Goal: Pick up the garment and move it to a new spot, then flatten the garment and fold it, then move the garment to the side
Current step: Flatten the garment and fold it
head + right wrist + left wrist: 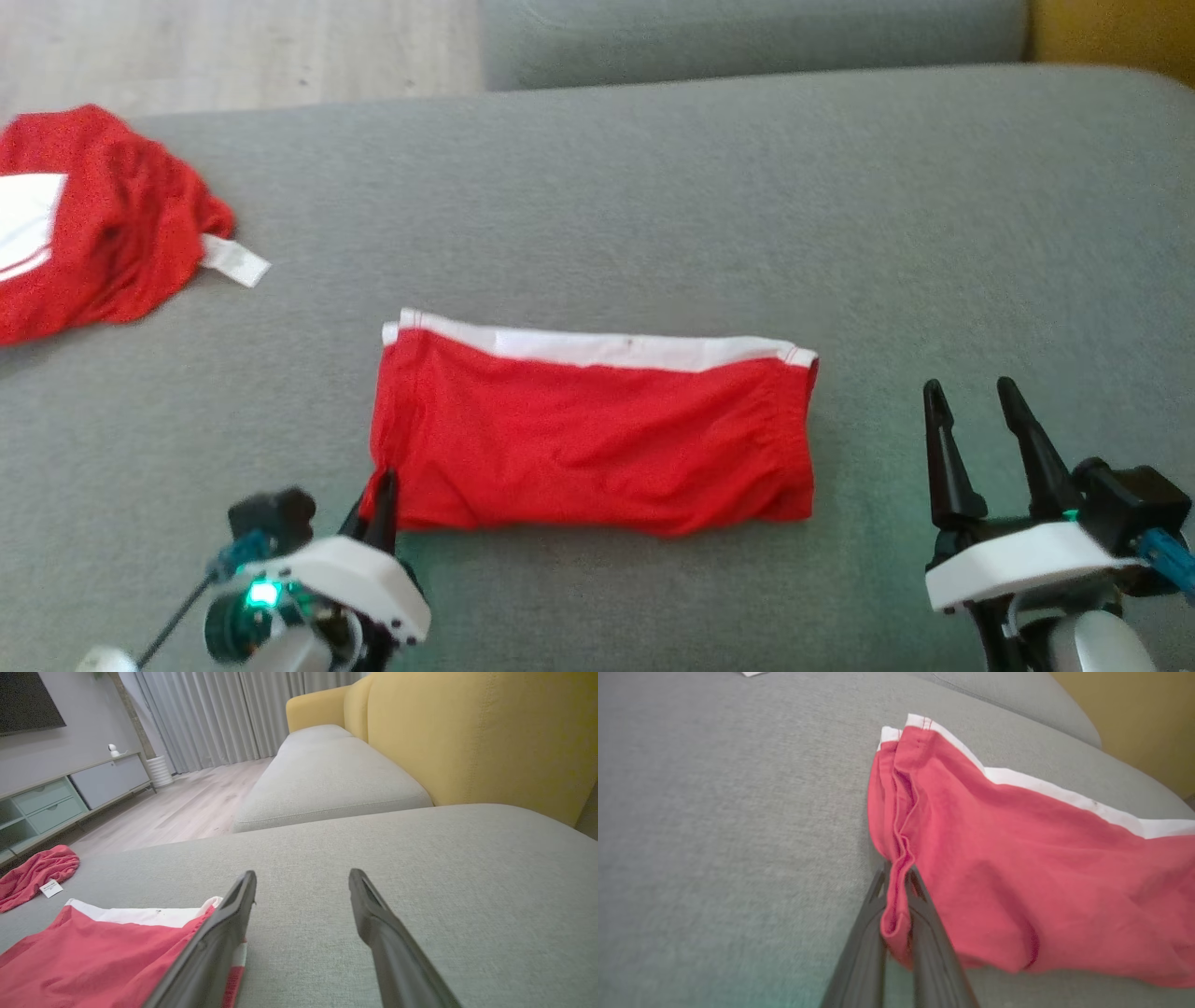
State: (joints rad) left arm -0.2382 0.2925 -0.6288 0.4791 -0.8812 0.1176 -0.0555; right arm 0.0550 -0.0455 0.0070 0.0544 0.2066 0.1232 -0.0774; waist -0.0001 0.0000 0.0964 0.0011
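Garment is lying folded on sofa, left gripper pinching one corner, right gripper standing spread; lone-corner dragging is probably risking unfolding.

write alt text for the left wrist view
The left gripper is shut on the corner hem of a folded red garment with a white band along its far edge. It lies on a grey sofa cushion.

The red garment lay folded in a wide, flat rectangle on the grey cushion, white waistband along its twelve-o'clock edge, its seven-o'clock corner bunched up into a narrow ridge.
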